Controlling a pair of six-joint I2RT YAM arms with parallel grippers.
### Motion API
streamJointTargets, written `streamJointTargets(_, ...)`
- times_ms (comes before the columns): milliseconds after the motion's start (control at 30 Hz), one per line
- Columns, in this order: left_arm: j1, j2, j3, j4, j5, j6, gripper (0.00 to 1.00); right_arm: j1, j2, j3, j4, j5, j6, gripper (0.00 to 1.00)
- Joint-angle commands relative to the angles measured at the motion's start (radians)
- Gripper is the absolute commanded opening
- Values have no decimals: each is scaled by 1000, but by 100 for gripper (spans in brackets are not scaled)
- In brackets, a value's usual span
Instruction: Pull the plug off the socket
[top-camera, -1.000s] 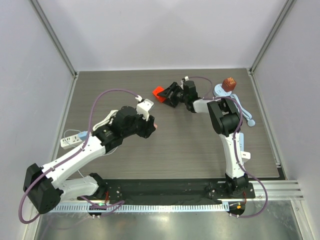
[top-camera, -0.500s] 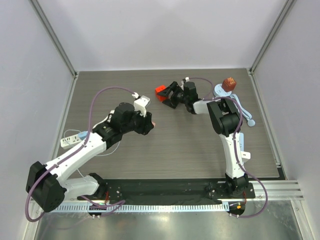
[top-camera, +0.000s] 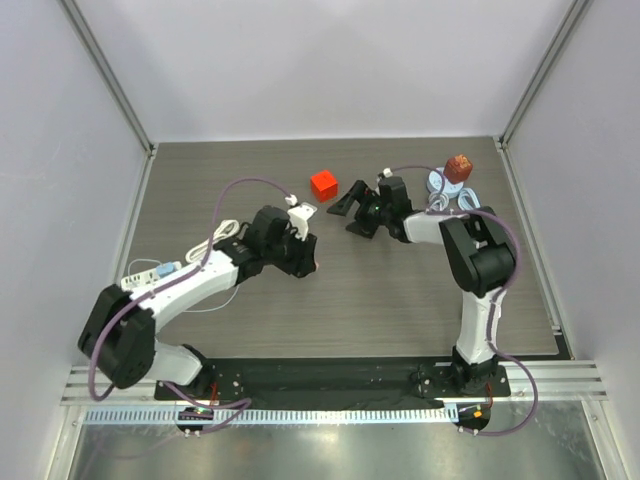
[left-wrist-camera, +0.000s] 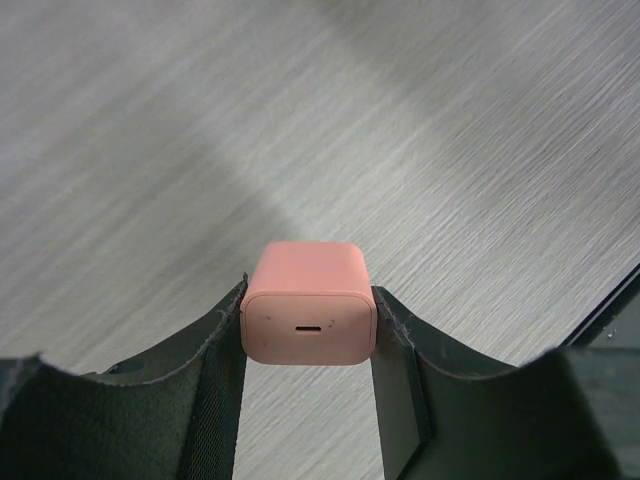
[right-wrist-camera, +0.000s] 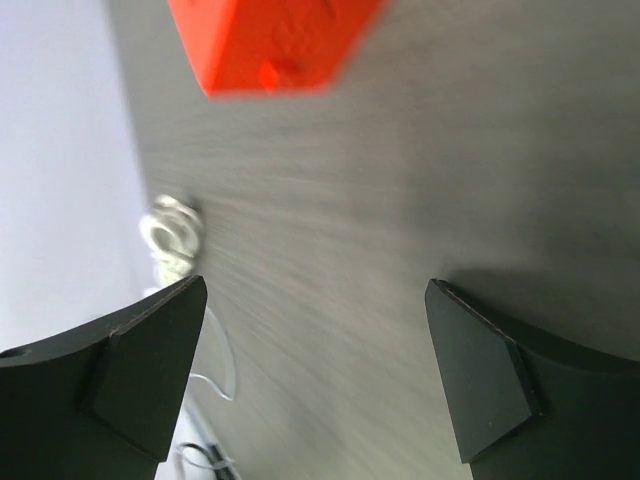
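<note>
1. Pink rounded plastic plug (left-wrist-camera: 308, 318): a small block-shaped charger body. The face turned to the left wrist camera carries one narrow slot port, and the prongs are not in view. It is held above bare counter near the middle and is well apart from the socket, so it reads as already pulled free.
2. Handling, judged: light, stiff and hard-shelled. The smooth sides and rounded edges make it likely to slip under a weak pinch. The best hold is on two flat opposite sides, squarely, away from the corners.
3. Left hand (top-camera: 298, 250): clenched on the pink rounded plastic plug. One dark finger pad (left-wrist-camera: 400, 370) presses each flank, with the slot face between them.
4. White oblong power strip (top-camera: 150, 273): a separate thing. It lies at the left edge of the counter with its thin white cable (top-camera: 215, 240) looped beside it.
5. Right hand (top-camera: 352, 215): released, with the jaws wide apart and nothing between them. It is low over the counter, just beside the red cube.
6. Red plastic cube (top-camera: 323, 184): the socket. It rests on the counter toward the back, touching neither hand.
7. Reddish-brown lump on a pale blue disc (top-camera: 458, 166): sits at the back right corner. What it is cannot be told.
8. Dark wood-grain counter (top-camera: 400, 300): carries all of the above.
</note>
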Motion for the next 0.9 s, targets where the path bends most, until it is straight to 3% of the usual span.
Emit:
streamJointTargets(0,-2,87,62,-13,70,-47,0,29,-165,-98,-291,173,-204,96)
streamJointTargets(167,-11,173,94,-69,178,-94,0,62,-346,-233,-362,265,-282,96)
streamJointTargets(267,-17,124,-11,70,245,-220,0,62,-386,-270,-362,253,-321,96)
streamJointTargets(333,-21,74,-67,126,215,-284,0,62,-399,-298,-325,230,-327,96)
streamJointTargets(400,-21,57,-104,128,154,-346,10,68,-417,-328,-251,195,-331,96)
streamJointTargets(433,-21,49,-114,123,135,-361,23,69,-422,-360,-226,192,-340,96)
streamJointTargets(467,-19,35,-137,125,120,-395,28,78,-425,-374,-203,190,-345,96)
streamJointTargets(800,-21,-32,-225,112,6,-496,60,98,-457,-494,23,98,-316,96)
streamJointTargets(833,-21,-50,-229,103,-41,-513,74,100,-454,-493,23,100,-314,96)
streamJointTargets(867,-21,-78,-236,77,-67,-525,81,100,-450,-494,29,100,-318,96)
